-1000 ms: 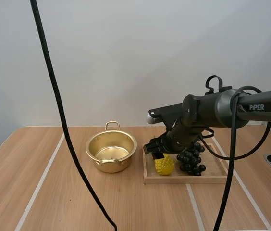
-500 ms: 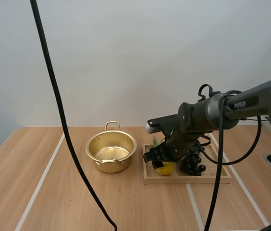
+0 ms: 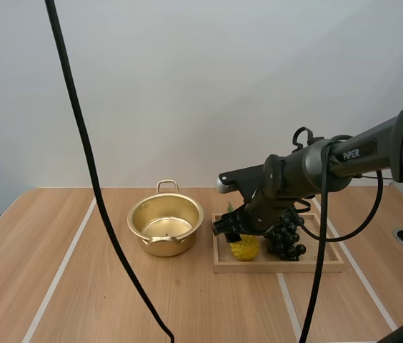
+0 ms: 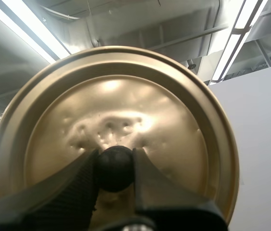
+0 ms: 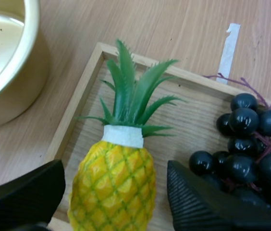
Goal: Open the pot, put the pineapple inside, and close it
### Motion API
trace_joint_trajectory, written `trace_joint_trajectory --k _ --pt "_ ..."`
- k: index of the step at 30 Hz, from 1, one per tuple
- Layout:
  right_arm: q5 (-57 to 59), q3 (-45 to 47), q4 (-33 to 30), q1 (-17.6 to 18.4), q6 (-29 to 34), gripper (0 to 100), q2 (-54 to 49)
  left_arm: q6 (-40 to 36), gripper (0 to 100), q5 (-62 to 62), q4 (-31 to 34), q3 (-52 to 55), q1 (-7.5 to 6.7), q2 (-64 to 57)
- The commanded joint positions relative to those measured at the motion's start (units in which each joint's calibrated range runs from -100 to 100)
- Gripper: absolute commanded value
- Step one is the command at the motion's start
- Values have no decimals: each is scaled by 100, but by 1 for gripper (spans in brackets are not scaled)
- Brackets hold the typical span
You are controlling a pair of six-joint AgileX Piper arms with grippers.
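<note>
Straddling the pineapple (image 5: 112,180) in the wooden tray (image 5: 73,115), the right gripper (image 3: 236,232) stands spread, with grapes (image 5: 251,144) crowding one finger. The uncovered pot (image 3: 164,246) sits beside the tray. The left gripper (image 4: 115,169) clamps the lid (image 4: 126,106) by its knob.

Black PiPER-lettered arm (image 3: 309,171), ribbed right claw (image 5: 116,169)

A robot lab — robot arm (image 3: 309,171) over a plain wooden table (image 3: 80,286).

A light wooden table (image 3: 16,271) with pale stripes stands before a plain white wall (image 3: 223,86).
</note>
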Motion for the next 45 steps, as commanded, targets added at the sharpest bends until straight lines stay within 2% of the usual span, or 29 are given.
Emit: trace_joint_trajectory --k 1,19,23,26,27,28,29,30,40,45 --pt "-54 28 -81 -19 -25 100 -11 0 0 -190 -37 -31 7 -28" --pt "-428 0 -70 -19 -186 100 633 -18 0 -190 -36 -31 7 -28" --pt "-560 0 -14 -19 -360 100 633 -19 0 -155 -36 -31 7 -28" --pt "-633 0 14 -19 -727 100 633 -19 0 -40 -36 -31 7 -28" --pt "-633 0 14 -19 -764 91 633 -19 0 0 -36 -31 7 -28" --pt "-614 0 14 -19 -773 58 633 -19 0 19 -36 -31 7 -28" --pt "-578 0 80 -19 -773 17 633 -19 0 76 -36 -31 7 -28" --pt "-573 0 158 -19 -773 0 633 -19 0 104 -36 -31 7 -28" --pt "-552 0 155 -19 -807 0 621 -19 0 123 -36 -31 7 -28" --pt "-291 -239 145 -19 -807 0 171 -19 0 123 -36 -31 7 -28"
